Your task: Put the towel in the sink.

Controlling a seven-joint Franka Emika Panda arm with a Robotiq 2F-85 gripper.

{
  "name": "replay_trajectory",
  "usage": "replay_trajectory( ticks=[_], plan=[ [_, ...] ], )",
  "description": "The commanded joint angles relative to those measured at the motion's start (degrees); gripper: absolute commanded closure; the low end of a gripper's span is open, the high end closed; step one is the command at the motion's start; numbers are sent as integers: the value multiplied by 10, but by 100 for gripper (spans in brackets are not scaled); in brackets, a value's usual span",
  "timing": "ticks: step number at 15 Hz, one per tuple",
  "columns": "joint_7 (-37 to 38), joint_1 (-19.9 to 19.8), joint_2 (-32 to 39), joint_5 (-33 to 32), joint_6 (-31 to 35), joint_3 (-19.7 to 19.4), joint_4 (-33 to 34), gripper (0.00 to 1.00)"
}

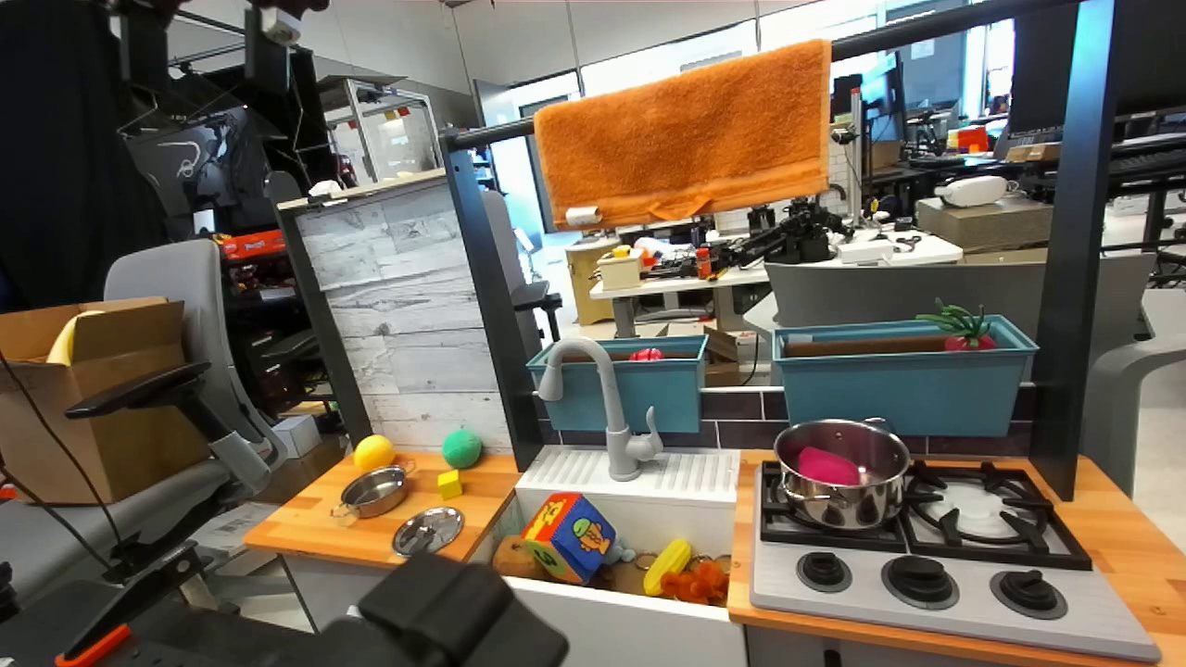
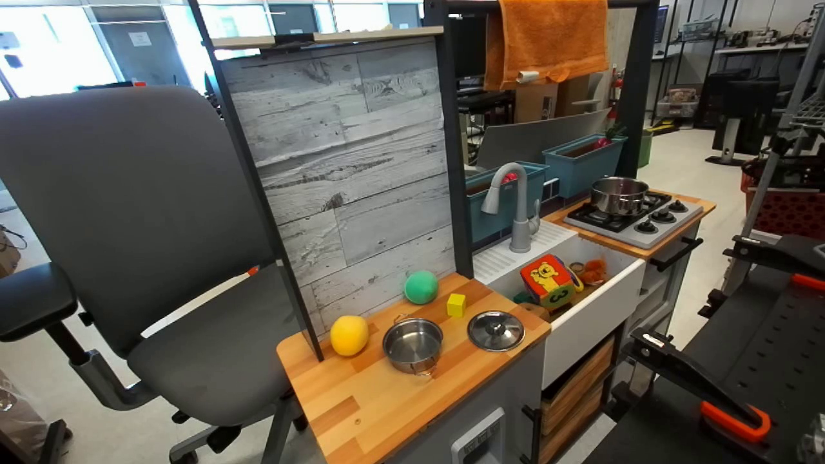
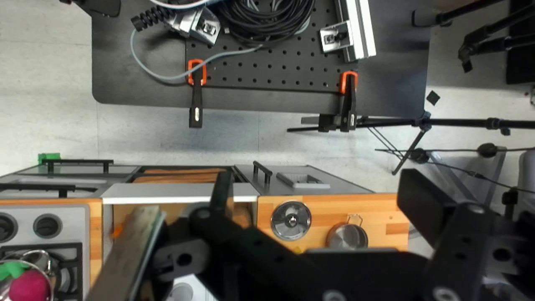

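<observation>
The orange towel point(image 1: 686, 134) hangs folded over a black bar above the kitchen, with a white tag at its lower corner. It also hangs at the top of an exterior view point(image 2: 557, 38), partly cut off. The white sink point(image 1: 695, 514) is below it in the counter; it also shows in an exterior view point(image 2: 593, 328). In the wrist view the sink's front rim point(image 3: 159, 194) shows, with the basin partly hidden by my gripper. My gripper point(image 1: 204, 89) is at the upper left, away from the towel. In the wrist view my gripper point(image 3: 319, 192) is wide open and empty.
A colourful cloth cube point(image 1: 570, 537) and other toys lie in the sink. The grey faucet point(image 1: 611, 398) rises behind it. Black posts point(image 1: 1075, 278) hold the bar. A steel pot point(image 1: 843, 472) stands on the stove. Teal bins point(image 1: 899, 384) hang behind. Balls, a pan and a lid are on the counter.
</observation>
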Motion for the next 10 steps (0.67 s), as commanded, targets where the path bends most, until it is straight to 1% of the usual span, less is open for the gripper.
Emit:
replay_trajectory(
  ticks=[1,5,7,8,9,10],
  plan=[
    [-18,-7,-12,60,80,2,-4,0],
    [-21,-3,8,154,153,-5,32,0],
    [-12,-1,28,200,199,-4,60,0],
    [-8,0,44,221,212,-4,81,0],
    [6,0,66,227,207,-2,112,0],
    [32,-4,94,218,184,3,152,0]
  ],
)
